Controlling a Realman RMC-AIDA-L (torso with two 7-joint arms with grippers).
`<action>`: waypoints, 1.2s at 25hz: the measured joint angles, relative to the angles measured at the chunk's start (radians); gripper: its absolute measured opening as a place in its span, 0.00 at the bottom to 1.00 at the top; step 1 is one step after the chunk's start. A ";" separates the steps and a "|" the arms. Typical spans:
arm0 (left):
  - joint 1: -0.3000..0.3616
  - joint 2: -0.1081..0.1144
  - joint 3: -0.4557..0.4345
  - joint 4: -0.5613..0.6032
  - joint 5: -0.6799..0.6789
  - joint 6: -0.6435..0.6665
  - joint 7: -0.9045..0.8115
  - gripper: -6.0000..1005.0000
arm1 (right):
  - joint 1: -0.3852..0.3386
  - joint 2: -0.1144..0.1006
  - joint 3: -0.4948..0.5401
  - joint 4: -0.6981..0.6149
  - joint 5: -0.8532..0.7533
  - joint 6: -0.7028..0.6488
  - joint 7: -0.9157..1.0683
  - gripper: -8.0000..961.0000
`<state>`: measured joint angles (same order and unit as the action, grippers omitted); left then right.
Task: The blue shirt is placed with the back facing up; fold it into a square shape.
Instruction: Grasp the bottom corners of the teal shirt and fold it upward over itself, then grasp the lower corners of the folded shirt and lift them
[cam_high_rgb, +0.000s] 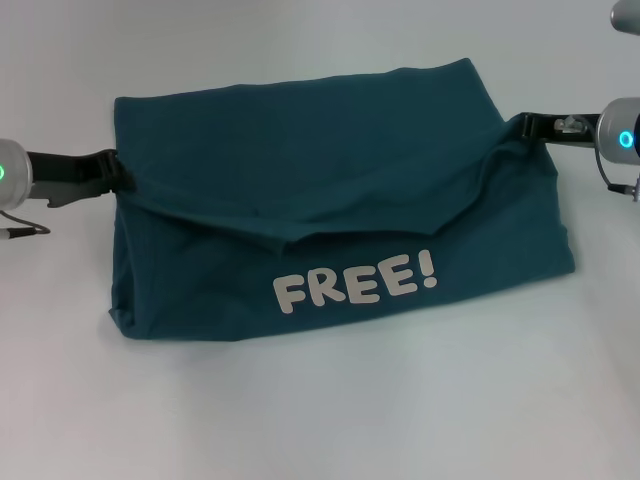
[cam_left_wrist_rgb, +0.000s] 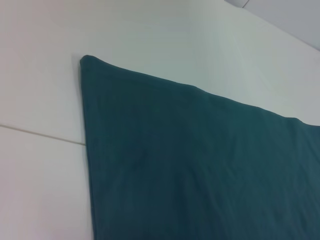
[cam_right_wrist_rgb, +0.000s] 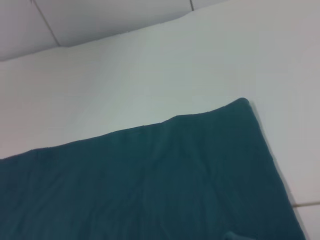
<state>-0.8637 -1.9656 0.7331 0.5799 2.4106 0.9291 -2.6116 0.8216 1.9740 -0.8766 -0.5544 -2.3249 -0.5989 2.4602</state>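
While the blue shirt (cam_high_rgb: 330, 200) lies mid-table (cam_high_rgb: 320, 420), half folded with its far layer drooping toward the near "FREE!" lettering (cam_high_rgb: 355, 280), left gripper (cam_high_rgb: 118, 172) and right gripper (cam_high_rgb: 527, 127) pinch opposite side edges, likely to keep the fold line level.

The large teal-blue cotton T-shirt (cam_high_rgb: 330, 160) is half folded on the white table (cam_high_rgb: 320, 420). It is flanked by the left gripper (cam_high_rgb: 118, 172) and the right gripper (cam_high_rgb: 528, 128).

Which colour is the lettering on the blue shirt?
White, on the blue shirt; the head view shows the lettering best.
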 joint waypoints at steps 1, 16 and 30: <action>0.000 0.000 -0.003 -0.002 0.000 -0.004 -0.007 0.04 | 0.004 -0.003 -0.002 0.003 -0.003 -0.003 -0.003 0.05; 0.052 -0.008 -0.014 0.051 -0.008 0.007 -0.059 0.43 | 0.016 -0.055 0.053 0.014 -0.030 -0.097 0.007 0.44; 0.319 -0.066 -0.050 0.258 -0.303 0.285 -0.002 0.69 | -0.249 -0.065 0.225 -0.131 0.364 -0.775 -0.161 0.87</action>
<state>-0.5450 -2.0313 0.6828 0.8375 2.1073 1.2136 -2.6134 0.5722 1.9093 -0.6512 -0.6856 -1.9613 -1.3742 2.2989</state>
